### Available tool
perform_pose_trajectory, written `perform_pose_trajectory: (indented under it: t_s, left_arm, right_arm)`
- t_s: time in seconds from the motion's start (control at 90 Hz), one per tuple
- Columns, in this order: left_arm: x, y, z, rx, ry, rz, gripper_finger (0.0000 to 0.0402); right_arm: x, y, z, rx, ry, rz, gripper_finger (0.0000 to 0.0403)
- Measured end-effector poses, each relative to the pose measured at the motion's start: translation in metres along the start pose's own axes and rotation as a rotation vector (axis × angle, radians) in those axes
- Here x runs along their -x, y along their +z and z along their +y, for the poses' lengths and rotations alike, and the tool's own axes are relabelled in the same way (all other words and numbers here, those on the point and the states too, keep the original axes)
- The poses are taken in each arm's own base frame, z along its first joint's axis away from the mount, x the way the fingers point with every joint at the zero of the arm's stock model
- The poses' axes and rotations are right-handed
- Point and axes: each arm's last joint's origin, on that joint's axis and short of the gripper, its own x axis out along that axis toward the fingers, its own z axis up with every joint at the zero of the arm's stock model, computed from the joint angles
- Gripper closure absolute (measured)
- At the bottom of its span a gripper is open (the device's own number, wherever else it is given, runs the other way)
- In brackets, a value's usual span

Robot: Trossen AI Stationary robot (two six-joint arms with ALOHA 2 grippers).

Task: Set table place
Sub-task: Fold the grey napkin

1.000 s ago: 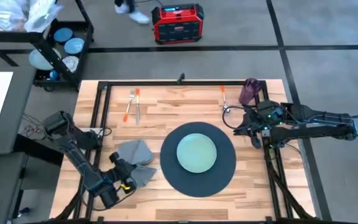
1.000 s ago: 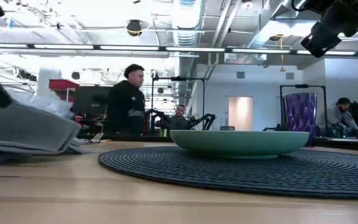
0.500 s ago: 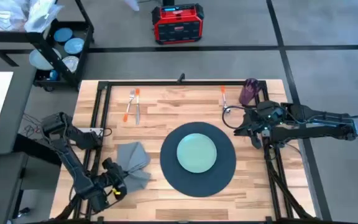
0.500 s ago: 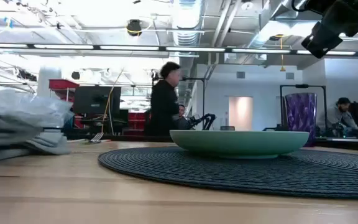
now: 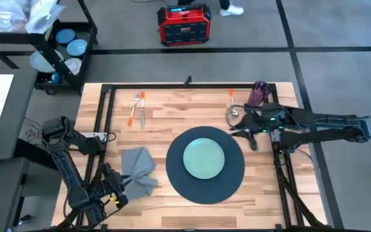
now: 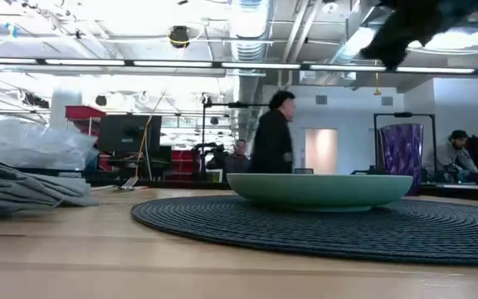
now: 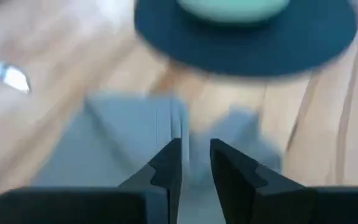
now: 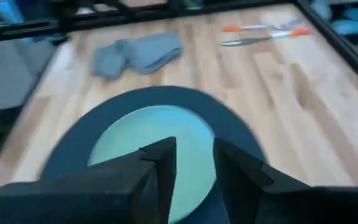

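One dark round mat (image 5: pixel 205 161), one pale green plate (image 5: pixel 203 158), one grey napkin (image 5: pixel 138 167), one purple cup (image 5: pixel 258 94), three orange-handled utensils: fork (image 5: pixel 134 107), knife (image 5: pixel 142 109), spoon (image 5: pixel 232 103), two arms

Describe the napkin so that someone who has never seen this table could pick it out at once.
Start at the wooden table and find the large dark round mat with the pale green plate at its centre. Just off the mat's left edge lies the napkin, near the left gripper. It is the only soft thing there: a crumpled grey cloth, unlike the orange-handled cutlery at the far edge.
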Motion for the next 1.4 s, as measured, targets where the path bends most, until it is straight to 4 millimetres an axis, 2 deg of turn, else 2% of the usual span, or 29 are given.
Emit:
perform_pose_trajectory:
  t_s: [0.133, 0.211, 0.3, 0.467, 0.6, 0.689, 0.744, 0.889, 0.989, 1.1, 1.267, 1.322, 1.4]
  left_arm:
    - [0.008, 0.017, 0.004, -0.066, 0.059, -0.028, 0.0333]
    - [0.014, 0.027, 0.006, -0.097, 0.09, -0.041, 0.0333]
    - [0.019, 0.033, 0.006, -0.112, 0.098, -0.045, 0.0333]
    - [0.017, 0.035, 0.006, -0.155, 0.101, -0.047, 0.0334]
    - [0.017, 0.035, 0.006, -0.178, 0.101, -0.057, 0.0334]
    - [0.017, 0.036, 0.005, -0.193, 0.096, -0.071, 0.0334]
    - [0.017, 0.036, 0.005, -0.204, 0.09, -0.09, 0.0334]
    - [0.016, 0.036, 0.005, -0.217, 0.091, -0.091, 0.0334]
    - [0.017, 0.035, 0.006, -0.251, 0.094, -0.076, 0.0334]
    - [0.017, 0.036, 0.006, -0.303, 0.093, -0.076, 0.0334]
    - [0.019, 0.04, 0.009, -0.322, 0.082, -0.084, 0.0334]
    - [0.02, 0.042, 0.01, -0.314, 0.077, -0.086, 0.0334]
    - [0.02, 0.043, 0.011, -0.311, 0.075, -0.09, 0.0334]
  right_arm:
    - [-0.06, -0.005, 0.015, 0.004, 0.07, 0.128, 0.0389]
    - [-0.089, -0.006, 0.027, 0.01, 0.103, 0.217, 0.0398]
    - [-0.111, 0.004, 0.043, 0.062, 0.139, 0.225, 0.0401]
    - [-0.128, 0.033, 0.065, 0.198, 0.221, 0.2, 0.0402]
    - [-0.141, 0.058, 0.07, 0.21, 0.353, 0.14, 0.0403]
    - [-0.16, 0.068, 0.069, 0.194, 0.484, 0.105, 0.0403]
    - [-0.175, 0.069, 0.066, 0.177, 0.529, 0.129, 0.0403]
    - [-0.216, 0.056, 0.049, 0.103, 0.545, 0.36, 0.0403]
    - [-0.227, 0.065, 0.043, 0.121, 0.559, 0.416, 0.0399]
    - [-0.226, 0.087, 0.046, 0.21, 0.55, 0.415, 0.038]
    - [-0.238, 0.106, 0.048, 0.284, 0.526, 0.4, 0.0327]
    - [-0.245, 0.106, 0.047, 0.285, 0.519, 0.401, 0.031]
    - [-0.258, 0.096, 0.046, 0.284, 0.516, 0.433, 0.029]
